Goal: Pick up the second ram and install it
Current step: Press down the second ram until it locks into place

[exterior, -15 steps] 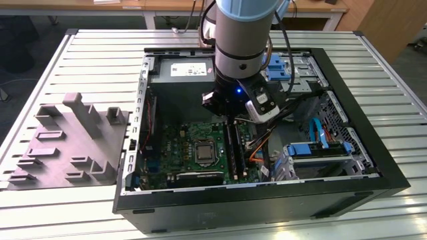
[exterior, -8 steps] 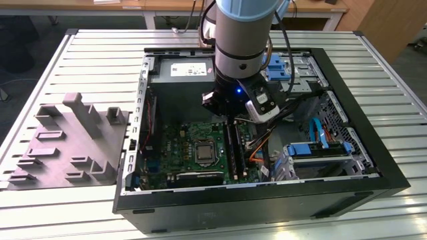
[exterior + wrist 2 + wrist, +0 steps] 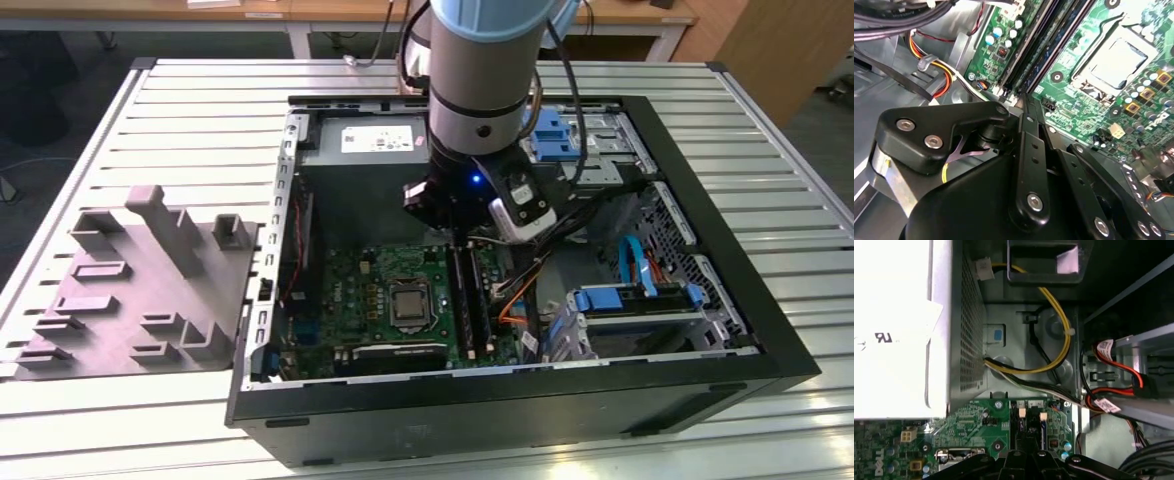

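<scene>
Ram (image 3: 1043, 50): a blue-green strip stands on edge among the black slots (image 3: 1015, 55) on the motherboard (image 3: 1079, 45), next to the CPU socket (image 3: 1116, 62). I read that as a stick already in a slot, but can't tell whether it's the second one or whether it's fully seated. In the exterior view the slots (image 3: 463, 295) run as a dark band straight below the gripper (image 3: 458, 235), inside the open PC case (image 3: 694, 215) on the tabletop (image 3: 200, 110). Step, as I judge it: install phase, not pickup; the arm is down in the case, over the slot end nearest the power supply (image 3: 894, 325). Gripper (image 3: 1021, 100) tip sits just at that slot end, touching or a hair above, can't say which. It's shut, and I see nothing clearly held in it. Next move calls for square alignment over the stick and straight-down pressure. White latches (image 3: 1022, 412) need to be able to close, and the orange cables (image 3: 514, 295) beside the slots need to stay clear.
</scene>
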Controlling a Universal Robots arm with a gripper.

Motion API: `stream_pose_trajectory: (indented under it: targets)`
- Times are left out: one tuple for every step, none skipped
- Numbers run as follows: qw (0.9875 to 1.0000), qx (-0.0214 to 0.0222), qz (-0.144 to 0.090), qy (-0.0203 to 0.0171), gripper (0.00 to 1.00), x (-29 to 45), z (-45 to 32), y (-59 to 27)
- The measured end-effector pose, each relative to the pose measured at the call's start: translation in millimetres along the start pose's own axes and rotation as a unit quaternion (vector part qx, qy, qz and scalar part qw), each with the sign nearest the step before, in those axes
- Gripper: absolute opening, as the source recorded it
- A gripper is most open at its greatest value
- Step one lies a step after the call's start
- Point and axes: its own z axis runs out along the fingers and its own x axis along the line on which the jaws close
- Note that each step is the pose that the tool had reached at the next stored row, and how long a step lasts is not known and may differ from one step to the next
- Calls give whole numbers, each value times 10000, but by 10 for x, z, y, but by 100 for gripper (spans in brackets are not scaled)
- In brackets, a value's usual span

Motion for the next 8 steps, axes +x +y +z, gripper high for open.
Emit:
stream_pose_trajectory:
  targets:
    - [10000, 0, 0, 0, 11, 1, 19, 12]
    - [10000, 0, 0, 0, 11, 3, 37, 23]
    - [10000, 0, 0, 0, 11, 3, 53, 31]
    - [10000, 1, 0, 0, 11, 4, 65, 33]
    - [10000, 3, -1, 0, 11, 4, 71, 33]
    - [10000, 5, -1, 1, 11, 4, 70, 31]
    - [10000, 5, -1, 0, 11, 5, 71, 27]
    - [10000, 5, 0, 0, 11, 5, 71, 20]
